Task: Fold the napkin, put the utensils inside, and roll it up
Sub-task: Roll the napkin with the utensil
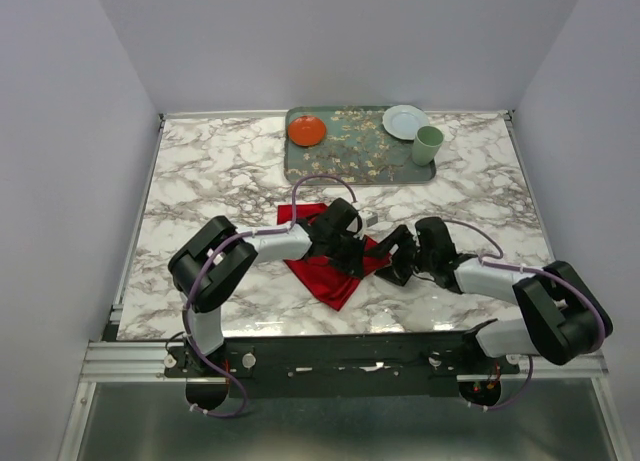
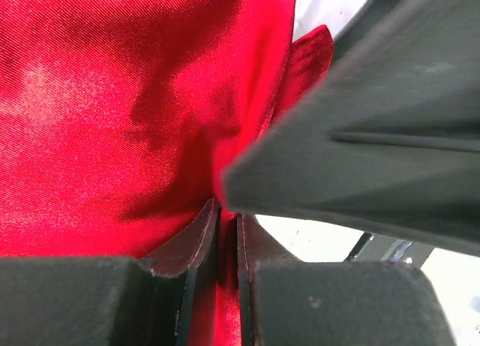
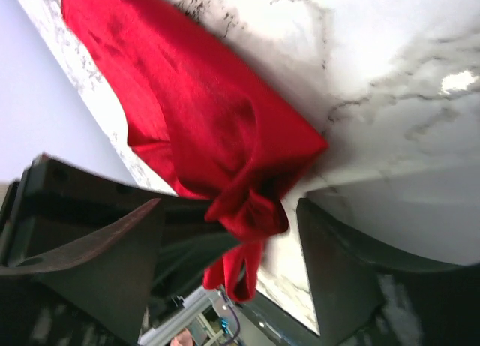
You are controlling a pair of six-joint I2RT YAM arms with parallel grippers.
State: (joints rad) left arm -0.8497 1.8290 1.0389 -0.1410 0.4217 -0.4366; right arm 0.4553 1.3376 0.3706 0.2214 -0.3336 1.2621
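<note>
The red napkin [image 1: 325, 271] lies crumpled on the marble table, near the front middle. My left gripper [image 1: 347, 245] is over its right part; in the left wrist view it [image 2: 227, 211] is shut on a pinched fold of the napkin [image 2: 112, 98]. My right gripper [image 1: 393, 263] is at the napkin's right corner. In the right wrist view it [image 3: 229, 233] is open, its fingers [image 3: 337, 271] wide apart on either side of a bunched, lifted corner of the napkin [image 3: 202, 113]. No utensils show in any view.
A floral grey-green tray [image 1: 350, 166] stands at the back of the table. On and by it are a small orange-red plate [image 1: 307, 131], a white plate [image 1: 405, 121] and a pale green cup [image 1: 428, 145]. The table's front edge lies on the near side of the grippers.
</note>
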